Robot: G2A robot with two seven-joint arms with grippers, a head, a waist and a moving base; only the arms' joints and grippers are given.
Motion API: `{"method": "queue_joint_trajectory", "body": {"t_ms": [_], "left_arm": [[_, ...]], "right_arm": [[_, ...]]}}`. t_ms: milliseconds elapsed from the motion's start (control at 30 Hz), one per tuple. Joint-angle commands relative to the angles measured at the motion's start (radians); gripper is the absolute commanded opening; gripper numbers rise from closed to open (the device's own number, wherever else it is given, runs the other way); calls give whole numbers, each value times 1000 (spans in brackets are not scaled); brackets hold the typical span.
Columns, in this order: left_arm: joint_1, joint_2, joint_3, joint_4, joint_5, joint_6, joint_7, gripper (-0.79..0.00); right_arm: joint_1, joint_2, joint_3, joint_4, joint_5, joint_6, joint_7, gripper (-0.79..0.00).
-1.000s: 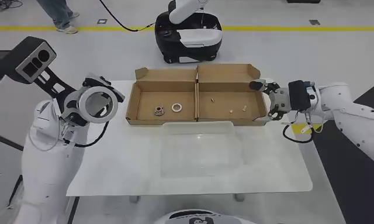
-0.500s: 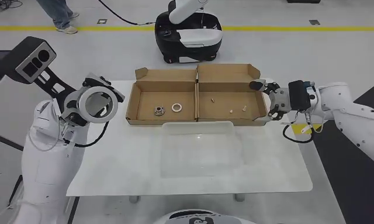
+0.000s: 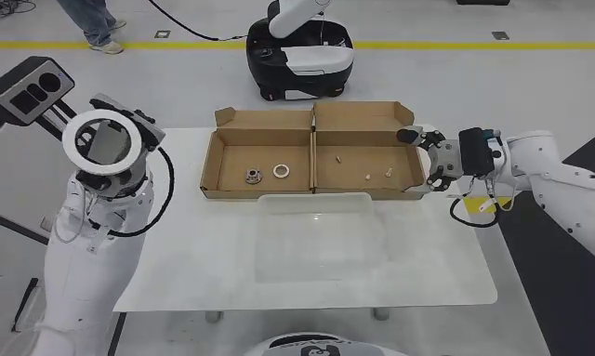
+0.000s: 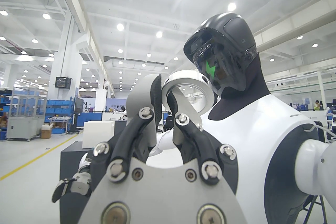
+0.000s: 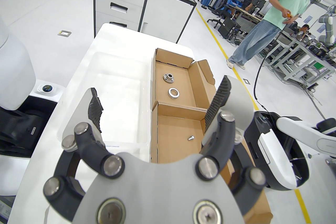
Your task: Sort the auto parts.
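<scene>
Left tool (image 4: 162, 95): clamped on the rim of large metal ring (image 3: 100, 142), hole facing up, well left of cardboard box (image 3: 314, 161), beyond white bench (image 3: 186, 258) edge. Box, left bay: flanged hub (image 3: 252, 178), small ring (image 3: 281, 171). Right tool (image 3: 420, 161): spread wide at box's right end.

Left claw (image 4: 166, 101) and its white ring (image 4: 183, 76) farther from the table (image 3: 186, 263).
</scene>
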Motion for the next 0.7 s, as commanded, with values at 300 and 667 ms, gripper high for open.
{"method": "queue_joint_trajectory", "body": {"t_ms": [300,667], "left_arm": [[-9,8,-40,4,171,50,-115,-785],[8,5,-27,-16,111,43,-43,-785]], "right_arm": [[0,0,0,0,0,0,0,0],[0,0,0,0,0,0,0,0]]}}
